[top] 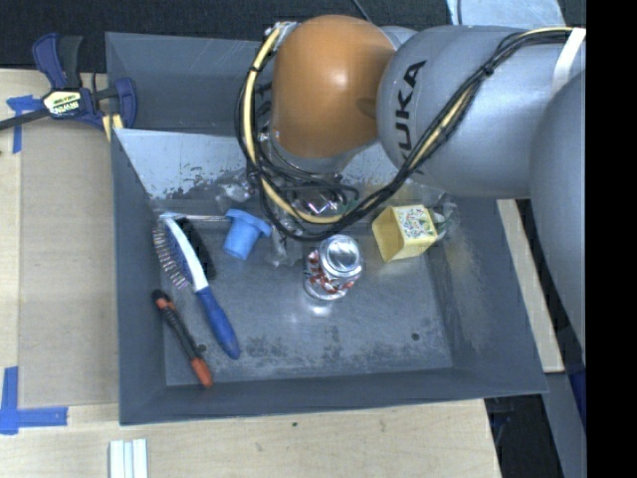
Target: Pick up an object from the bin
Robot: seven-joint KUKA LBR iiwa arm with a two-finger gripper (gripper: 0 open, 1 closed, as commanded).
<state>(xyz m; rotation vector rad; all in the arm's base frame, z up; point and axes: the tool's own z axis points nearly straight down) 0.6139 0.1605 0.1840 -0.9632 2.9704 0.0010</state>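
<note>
My gripper (283,239) hangs low over the back middle of the bin, mostly hidden under the arm's orange cover. A small blue cup (242,235) lies tipped just to its left, close to it or touching. A crushed silver and red drink can (333,267) sits just to its right, slightly nearer the front. Behind the can, a yellow carton (406,230) rests toward the right wall.
A brush with a blue handle and white and black bristles (199,282) lies along the left side. Beside it at the front left is a thin black tool with an orange tip (182,339). The arm and its cables cover the bin's back right.
</note>
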